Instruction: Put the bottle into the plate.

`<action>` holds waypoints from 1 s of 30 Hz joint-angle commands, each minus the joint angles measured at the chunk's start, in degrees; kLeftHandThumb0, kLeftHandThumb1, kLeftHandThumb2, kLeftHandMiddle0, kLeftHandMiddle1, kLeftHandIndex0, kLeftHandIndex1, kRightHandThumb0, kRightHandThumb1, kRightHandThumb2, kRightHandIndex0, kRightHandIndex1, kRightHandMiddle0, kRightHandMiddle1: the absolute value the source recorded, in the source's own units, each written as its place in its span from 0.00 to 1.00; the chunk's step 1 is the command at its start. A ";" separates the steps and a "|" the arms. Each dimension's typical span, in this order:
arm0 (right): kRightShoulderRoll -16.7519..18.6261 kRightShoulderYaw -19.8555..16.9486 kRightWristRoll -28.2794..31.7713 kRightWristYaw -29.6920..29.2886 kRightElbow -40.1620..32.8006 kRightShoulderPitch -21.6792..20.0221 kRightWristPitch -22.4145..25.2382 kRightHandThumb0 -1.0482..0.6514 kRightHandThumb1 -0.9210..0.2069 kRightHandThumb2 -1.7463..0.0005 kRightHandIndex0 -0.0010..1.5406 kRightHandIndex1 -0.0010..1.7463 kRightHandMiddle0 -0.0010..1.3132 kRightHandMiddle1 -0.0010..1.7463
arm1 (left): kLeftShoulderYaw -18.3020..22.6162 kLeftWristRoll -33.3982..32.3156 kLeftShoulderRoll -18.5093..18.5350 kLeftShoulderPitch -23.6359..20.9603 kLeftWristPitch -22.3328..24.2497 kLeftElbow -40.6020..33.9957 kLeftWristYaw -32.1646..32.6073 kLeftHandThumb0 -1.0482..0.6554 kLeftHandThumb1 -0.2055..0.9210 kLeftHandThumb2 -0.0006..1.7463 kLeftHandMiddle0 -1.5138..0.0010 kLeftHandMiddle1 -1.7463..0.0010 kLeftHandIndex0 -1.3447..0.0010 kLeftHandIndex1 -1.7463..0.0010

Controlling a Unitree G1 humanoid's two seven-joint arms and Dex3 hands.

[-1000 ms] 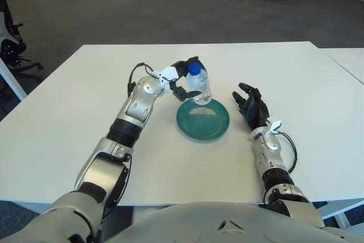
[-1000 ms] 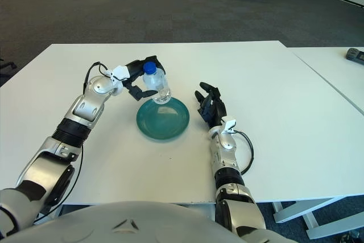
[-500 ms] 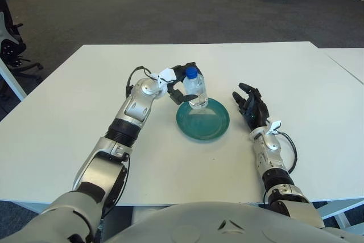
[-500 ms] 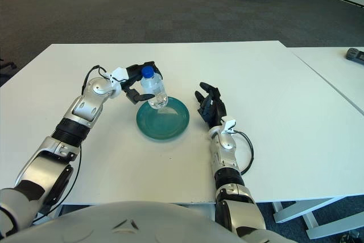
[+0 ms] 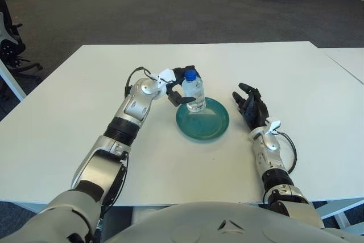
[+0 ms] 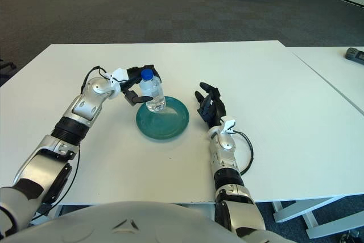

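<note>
Left hand [image 5: 179, 86] of mine is wrapped round the bottle [image 5: 194, 91], upright at the plate [image 5: 203, 122]'s far-left rim. Clear plastic, probably light, smooth and tippy, so I judge a mid-body hold best. Right hand [image 5: 250, 106] idles, fingers spread, beside the plate's right.

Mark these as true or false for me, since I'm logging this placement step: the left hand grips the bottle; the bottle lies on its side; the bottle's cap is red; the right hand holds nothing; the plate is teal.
1. The left hand grips the bottle. True.
2. The bottle lies on its side. False: it is upright, its base at the far-left part of the plate.
3. The bottle's cap is red. False: it is blue.
4. The right hand holds nothing. True: it shows open just right of the plate.
5. The plate is teal. True.
</note>
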 commanded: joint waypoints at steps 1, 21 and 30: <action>1.34 0.42 -0.31 -0.58 2.20 2.64 2.49 0.09 0.00 0.39 0.30 0.00 0.03 0.51 | -0.44 0.61 1.22 -2.70 -0.20 0.23 -0.71 0.35 0.47 0.74 0.26 0.00 0.56 0.00; 2.06 0.99 -0.45 -1.17 2.50 2.33 2.72 0.09 0.00 0.39 0.30 0.00 0.04 0.51 | -2.49 0.99 2.78 -2.81 -0.55 1.00 -3.20 0.35 0.48 0.73 0.25 0.00 0.56 0.00; 2.62 0.80 0.05 -0.84 2.53 2.25 2.78 0.10 0.00 0.39 0.30 0.00 0.04 0.51 | -3.47 1.67 2.98 -2.14 -1.09 0.94 -3.28 0.35 0.49 0.73 0.25 0.00 0.57 0.00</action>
